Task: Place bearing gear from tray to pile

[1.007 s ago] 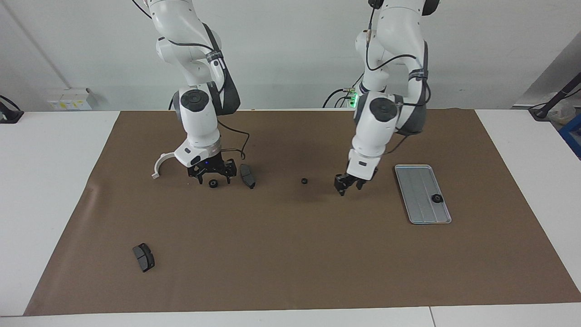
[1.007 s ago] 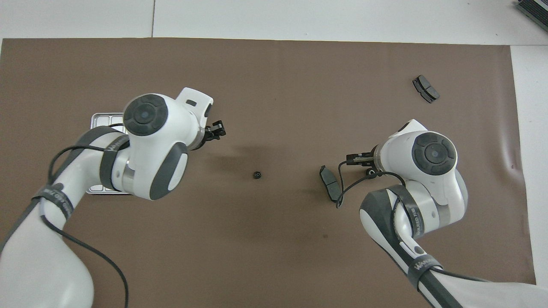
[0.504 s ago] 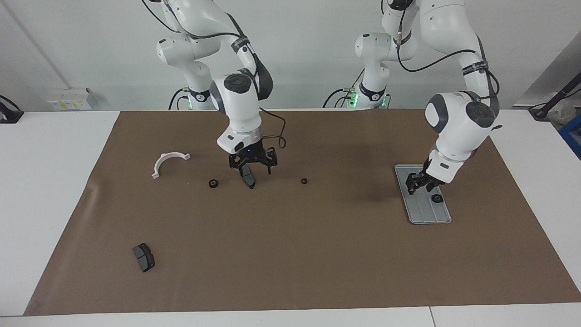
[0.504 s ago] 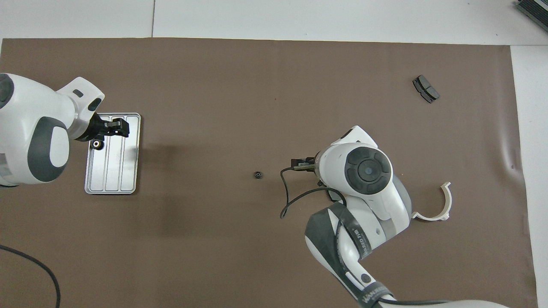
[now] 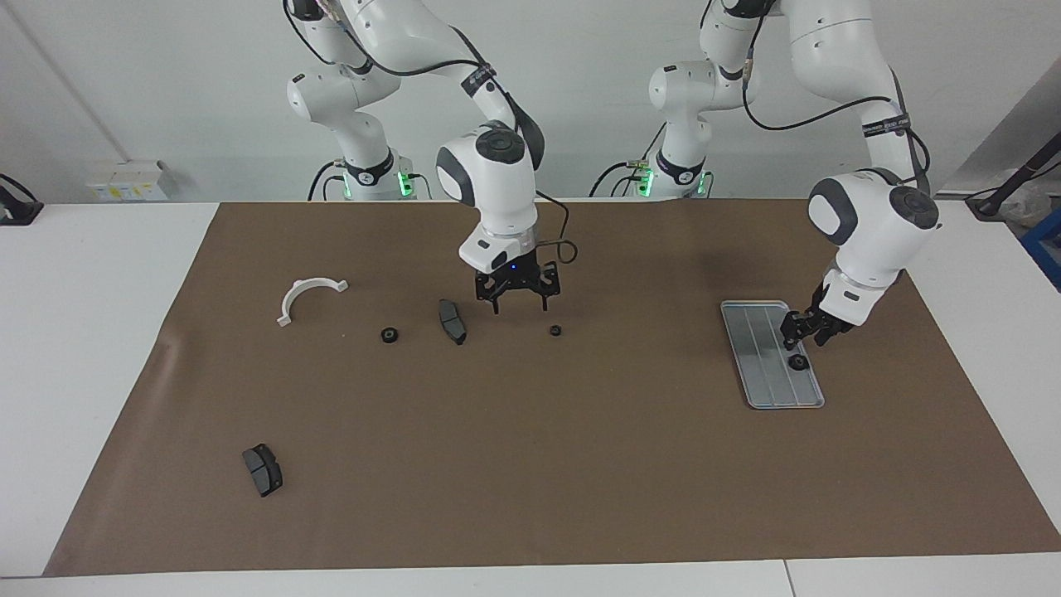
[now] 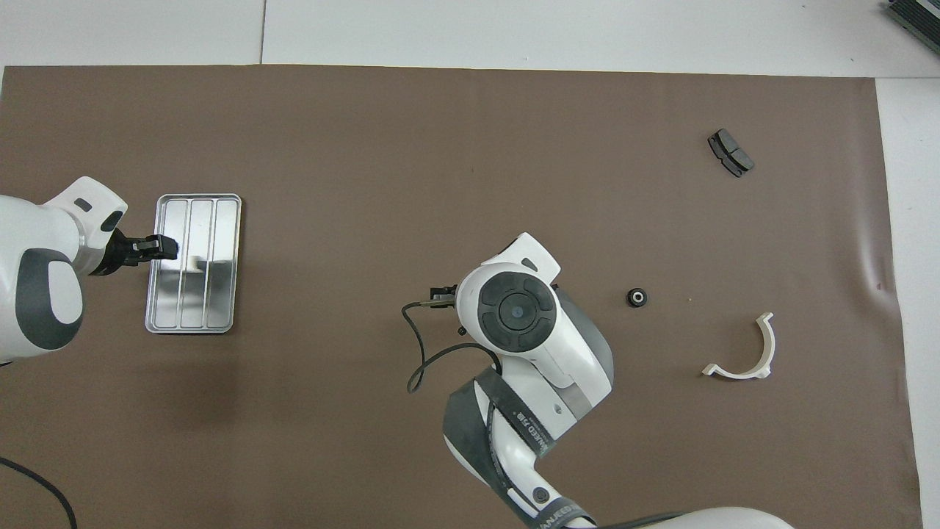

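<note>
One bearing gear (image 5: 798, 362) left on tray (image 5: 758, 348) beneath left hand (image 5: 806, 328), grip unreadable; two gears (image 5: 389, 335) off tray, one beside brake pad (image 5: 452, 321); right hand (image 5: 519, 297) open, empty.

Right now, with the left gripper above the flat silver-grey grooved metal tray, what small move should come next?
Probably lower the left gripper onto the small black round bearing gear, which lies on the tray almost under it, seemingly not yet gripped. The right gripper hangs over the brown mat mid-table.
</note>
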Tool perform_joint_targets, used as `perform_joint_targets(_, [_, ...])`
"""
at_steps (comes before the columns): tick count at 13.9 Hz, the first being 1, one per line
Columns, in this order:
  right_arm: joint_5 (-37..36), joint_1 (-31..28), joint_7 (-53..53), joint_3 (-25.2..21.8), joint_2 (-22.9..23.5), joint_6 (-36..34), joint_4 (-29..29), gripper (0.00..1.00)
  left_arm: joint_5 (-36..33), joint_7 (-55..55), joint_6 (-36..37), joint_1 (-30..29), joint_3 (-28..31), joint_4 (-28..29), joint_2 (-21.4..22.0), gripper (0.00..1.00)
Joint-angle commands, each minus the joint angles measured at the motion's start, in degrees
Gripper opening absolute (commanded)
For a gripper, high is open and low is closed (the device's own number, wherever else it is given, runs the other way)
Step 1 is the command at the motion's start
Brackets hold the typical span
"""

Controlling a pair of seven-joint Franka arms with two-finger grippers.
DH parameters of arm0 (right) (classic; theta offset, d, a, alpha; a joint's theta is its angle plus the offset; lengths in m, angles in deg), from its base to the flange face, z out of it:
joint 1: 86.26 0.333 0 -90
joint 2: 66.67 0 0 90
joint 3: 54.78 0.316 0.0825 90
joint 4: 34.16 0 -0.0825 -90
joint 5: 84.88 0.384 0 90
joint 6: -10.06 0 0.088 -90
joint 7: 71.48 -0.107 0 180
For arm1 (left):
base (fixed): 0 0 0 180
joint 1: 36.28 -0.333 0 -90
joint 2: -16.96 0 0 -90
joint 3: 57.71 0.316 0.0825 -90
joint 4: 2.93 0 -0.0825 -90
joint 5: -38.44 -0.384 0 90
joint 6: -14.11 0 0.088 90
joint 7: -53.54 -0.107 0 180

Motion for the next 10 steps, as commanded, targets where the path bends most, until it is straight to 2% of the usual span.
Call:
perform_joint_targets(1, [-0.64, 2.23, -3.11, -0.26, 7.22, -1.33, 7.20, 0.88, -0.31, 7.33, -3.79, -0.63, -0.67, 3.32, 1.50, 0.67])
perform_joint_targets(2, [-2.04, 2.77, -4.86, -0.26, 8.90, -1.68, 9.14, 0.88, -0.31, 10.15, -4.41, -0.28, -0.67, 3.32, 1.41, 0.67])
perform_joint_targets(4, [-3.81, 2.77, -5.41, -0.17, 9.44, -1.42, 9.25, 0.81, -0.31, 15.16, -6.16, -0.01, -0.67, 3.32, 0.80, 0.67])
perform_joint_targets(6, [-4.51, 3.39, -5.93, -0.17, 11.37, -0.28, 9.59, 0.79, -0.31, 21.04, -8.44, 0.43, -0.67, 3.23, 0.45, 0.67])
perform_joint_targets(10, [-5.22, 3.65, -6.46, -0.17, 11.64, 0.16, 8.55, 0.63, -0.31, 36.41, -11.44, 3.67, -0.67, 3.32, -0.96, 0.68])
